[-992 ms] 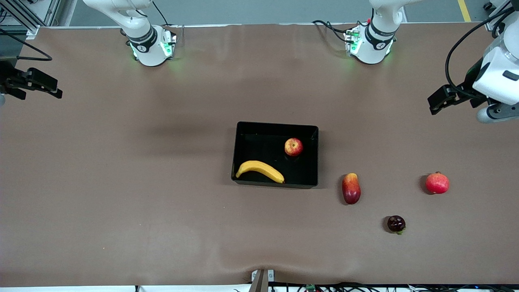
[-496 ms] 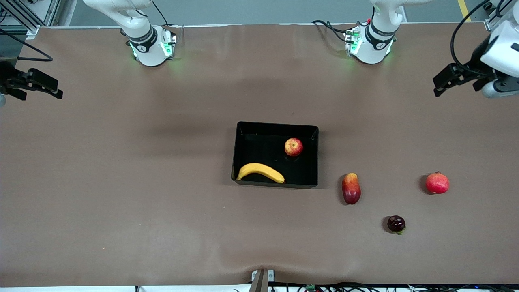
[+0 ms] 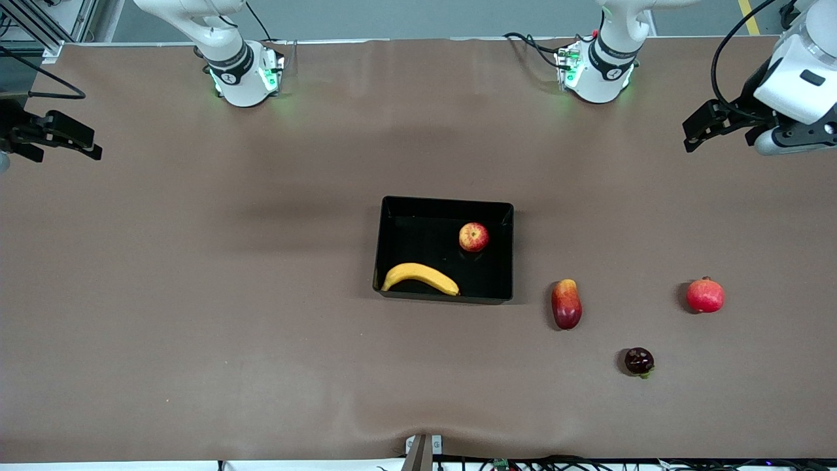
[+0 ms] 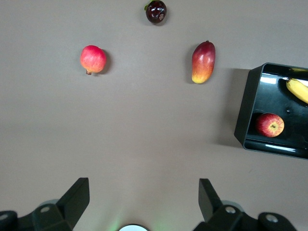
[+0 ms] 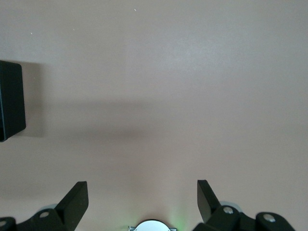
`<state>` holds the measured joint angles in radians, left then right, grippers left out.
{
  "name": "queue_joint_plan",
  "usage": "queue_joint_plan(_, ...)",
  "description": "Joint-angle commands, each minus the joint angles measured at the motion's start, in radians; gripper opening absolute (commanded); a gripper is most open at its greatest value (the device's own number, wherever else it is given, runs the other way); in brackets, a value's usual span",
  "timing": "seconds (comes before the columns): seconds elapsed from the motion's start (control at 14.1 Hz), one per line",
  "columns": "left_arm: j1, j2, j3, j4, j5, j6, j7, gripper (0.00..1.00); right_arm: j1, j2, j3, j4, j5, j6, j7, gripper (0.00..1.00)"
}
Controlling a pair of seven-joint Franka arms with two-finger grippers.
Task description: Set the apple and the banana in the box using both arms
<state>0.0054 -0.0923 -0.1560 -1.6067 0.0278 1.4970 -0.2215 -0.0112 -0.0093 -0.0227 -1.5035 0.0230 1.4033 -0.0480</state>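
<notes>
While both jaws hang released, one apple (image 3: pixel 473 237), one banana (image 3: pixel 419 277) — inside one box (image 3: pixel 444 204).

Red-yellow apple (image 3: pixel 473 237) and curved yellow banana (image 3: pixel 420 277) are lying apart inside the shallow black box (image 3: pixel 392 209), the banana nearer the front camera.

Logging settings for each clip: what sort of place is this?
Likely a robotics lab bench: a brown-covered table, cables by the arm bases, and fruit staged around a black box.
</notes>
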Motion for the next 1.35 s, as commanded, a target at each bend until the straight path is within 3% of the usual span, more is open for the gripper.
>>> queue_joint_plan(0.0,-0.001,-0.014,0.015,0.019,-0.016,-0.003,0.016,1.0,-0.007,0.011,0.003,0.022,0.017,-0.004,0.008,1.0)
queue_joint_plan(1.28,0.004,-0.017,0.019,0.022,-0.022,-0.035,0.08,1.0,-0.001,0.012,0.003,0.022,0.017,0.0,0.008,1.0)
